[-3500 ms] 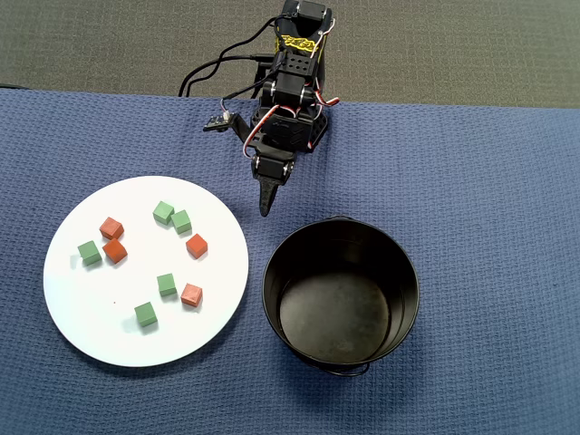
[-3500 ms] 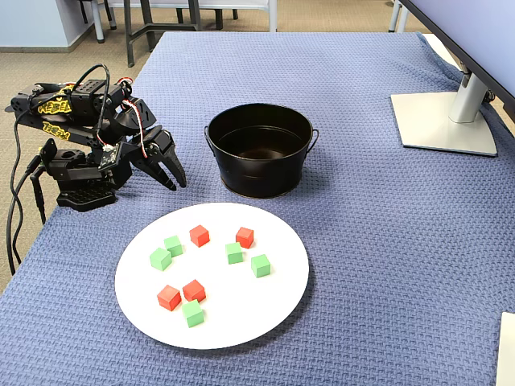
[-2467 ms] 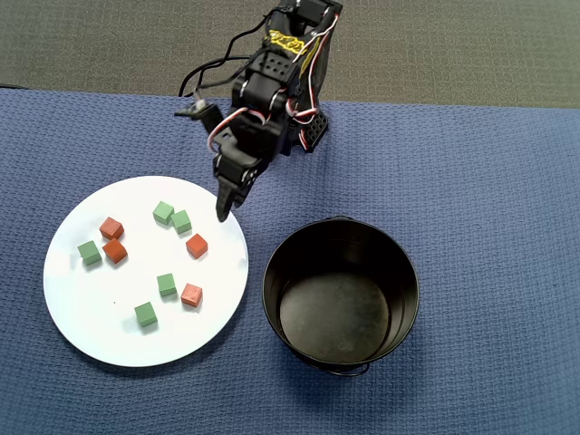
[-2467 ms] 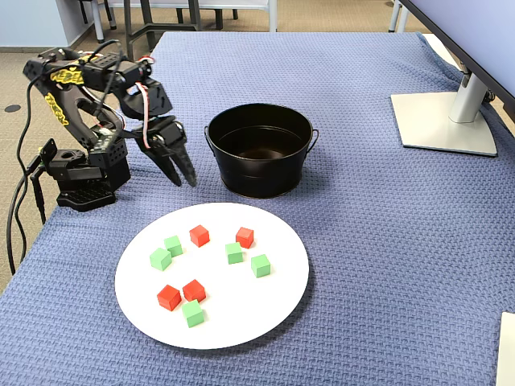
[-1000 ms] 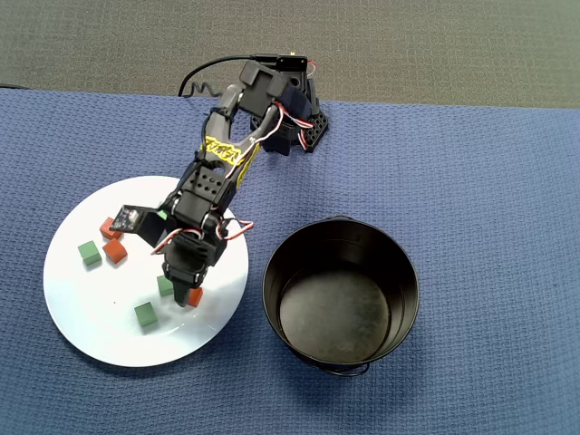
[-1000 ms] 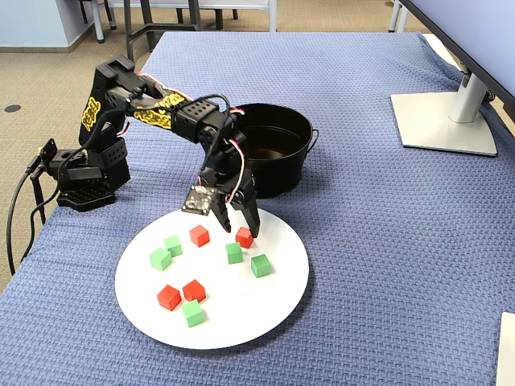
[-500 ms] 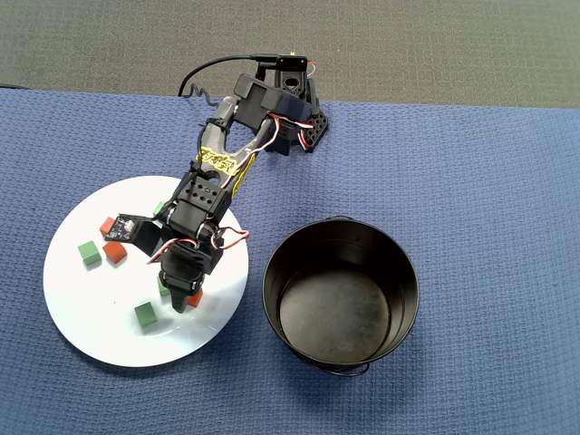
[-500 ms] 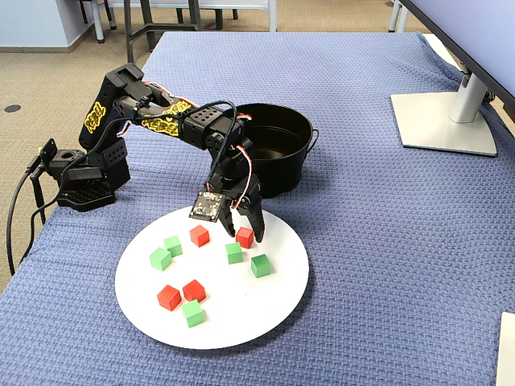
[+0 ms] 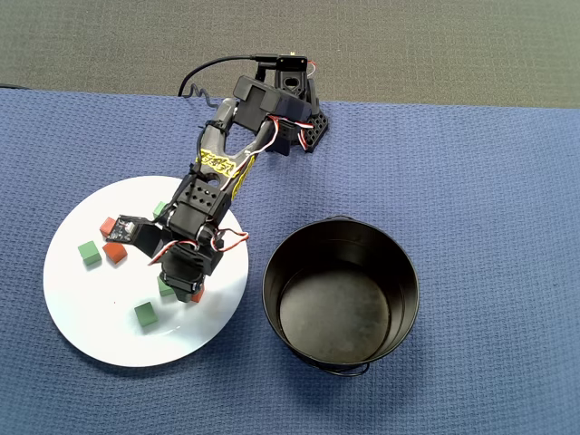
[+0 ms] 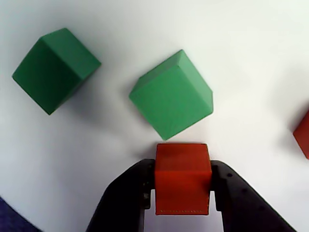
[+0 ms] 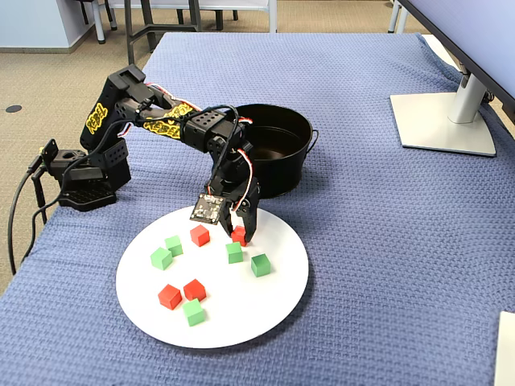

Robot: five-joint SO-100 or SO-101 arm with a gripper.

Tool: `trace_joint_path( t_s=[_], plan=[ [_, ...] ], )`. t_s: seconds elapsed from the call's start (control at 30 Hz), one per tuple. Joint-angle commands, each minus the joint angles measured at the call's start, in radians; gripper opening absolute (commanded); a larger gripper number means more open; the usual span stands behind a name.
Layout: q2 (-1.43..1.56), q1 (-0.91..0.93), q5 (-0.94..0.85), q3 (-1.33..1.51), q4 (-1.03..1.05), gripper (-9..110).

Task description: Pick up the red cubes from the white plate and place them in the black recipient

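My gripper (image 10: 182, 175) is shut on one red cube (image 10: 182, 166), with a black finger against each side, low over the white plate (image 10: 251, 58). Whether that cube is off the plate I cannot tell. The fixed view has the gripper (image 11: 240, 234) near the plate's (image 11: 249, 314) far edge, on the side toward the black recipient (image 11: 278, 177). Three more red cubes (image 11: 199, 235) (image 11: 194, 289) (image 11: 169, 297) lie on the plate. From overhead, the arm covers most of the gripper (image 9: 191, 292); the plate (image 9: 91, 317) sits left of the pot (image 9: 340, 243).
Several green cubes share the plate; two (image 10: 55, 70) (image 10: 171, 94) lie just ahead of the jaws, one almost touching the held cube. The arm's base (image 11: 80, 173) stands at the cloth's left edge. A monitor foot (image 11: 442, 121) sits far right.
The jaws have closed on the red cube near the plate's pot-side edge. Before that, the arm swung out from its folded pose and came down over the plate.
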Motion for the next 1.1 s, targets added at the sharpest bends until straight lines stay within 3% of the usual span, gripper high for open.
trace_joint_path(
  t_s=[0.0, 0.3, 0.73, 0.8, 0.9, 1.07],
  plan=[
    [0.216, 0.035, 0.071, -0.021, 0.057, 0],
    [0.664, -0.048, 0.152, -0.008, 0.183, 0],
    [0.831, -0.655, 0.210, 0.359, -0.072, 0],
    [0.819, -0.704, 0.229, 0.357, -0.067, 14],
    [0.807, -0.693, 0.241, 0.287, 0.009, 24],
    [0.804, -0.508, 0.178, 0.146, 0.112, 24]
  ],
)
